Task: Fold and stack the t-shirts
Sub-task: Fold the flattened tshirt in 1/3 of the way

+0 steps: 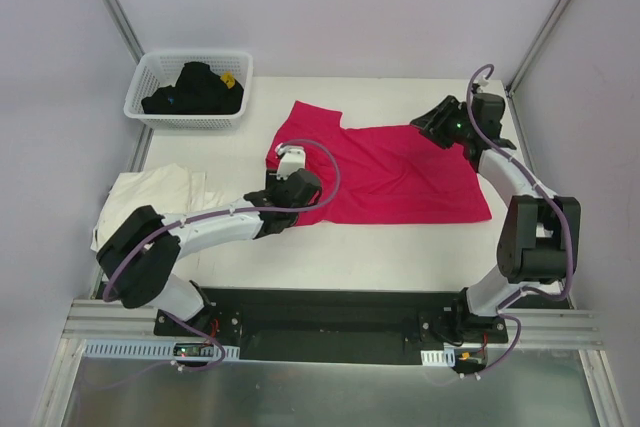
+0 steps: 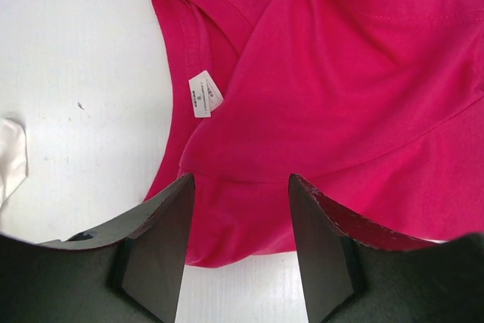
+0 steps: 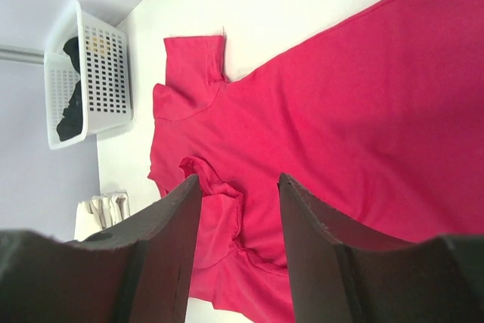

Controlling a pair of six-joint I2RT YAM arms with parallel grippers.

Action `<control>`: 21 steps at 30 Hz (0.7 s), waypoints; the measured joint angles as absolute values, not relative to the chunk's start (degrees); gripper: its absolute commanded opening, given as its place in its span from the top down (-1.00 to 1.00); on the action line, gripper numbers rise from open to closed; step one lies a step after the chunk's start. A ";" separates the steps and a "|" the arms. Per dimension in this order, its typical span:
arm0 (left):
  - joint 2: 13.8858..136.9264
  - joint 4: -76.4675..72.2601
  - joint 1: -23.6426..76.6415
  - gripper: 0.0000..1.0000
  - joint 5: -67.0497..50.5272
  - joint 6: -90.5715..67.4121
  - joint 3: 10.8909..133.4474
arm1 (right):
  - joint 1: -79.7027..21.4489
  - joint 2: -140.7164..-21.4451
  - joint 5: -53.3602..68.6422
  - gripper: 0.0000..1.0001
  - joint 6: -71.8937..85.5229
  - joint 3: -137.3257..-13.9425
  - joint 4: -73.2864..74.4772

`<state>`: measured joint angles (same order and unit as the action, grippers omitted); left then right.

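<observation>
The magenta-red t-shirt (image 1: 400, 177) lies spread across the middle of the table, collar to the left and hem to the right. Its collar holds a white label (image 2: 204, 94). The cream-white t-shirt (image 1: 150, 192) lies folded at the table's left edge. My left gripper (image 1: 287, 175) hovers over the magenta shirt's collar end. In the left wrist view that gripper (image 2: 240, 179) is open, with cloth and bare table below it. My right gripper (image 1: 422, 127) is above the shirt's far edge; in the right wrist view it (image 3: 237, 178) is open and holds nothing.
A white lattice basket (image 1: 150, 112) with dark clothes in it stands at the back left corner, also seen as the basket (image 3: 113, 88) in the right wrist view. White tabletop (image 1: 400, 247) shows in front of the shirt. Frame posts rise at the back corners.
</observation>
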<state>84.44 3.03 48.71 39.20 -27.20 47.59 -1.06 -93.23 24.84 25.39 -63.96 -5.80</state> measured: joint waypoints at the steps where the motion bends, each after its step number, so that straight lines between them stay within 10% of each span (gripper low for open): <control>1: 84.79 2.83 48.73 -0.02 39.05 -27.22 47.59 | -0.47 -92.58 24.64 0.03 25.21 -63.94 -5.43; 21: 93.69 -7.09 48.84 -0.01 33.54 -26.30 46.63 | 7.07 -90.41 25.89 0.02 25.06 -66.96 -4.19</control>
<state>93.69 -7.09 48.84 33.54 -26.30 46.63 7.07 -90.41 25.89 25.06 -66.96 -4.19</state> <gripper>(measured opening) 0.505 0.490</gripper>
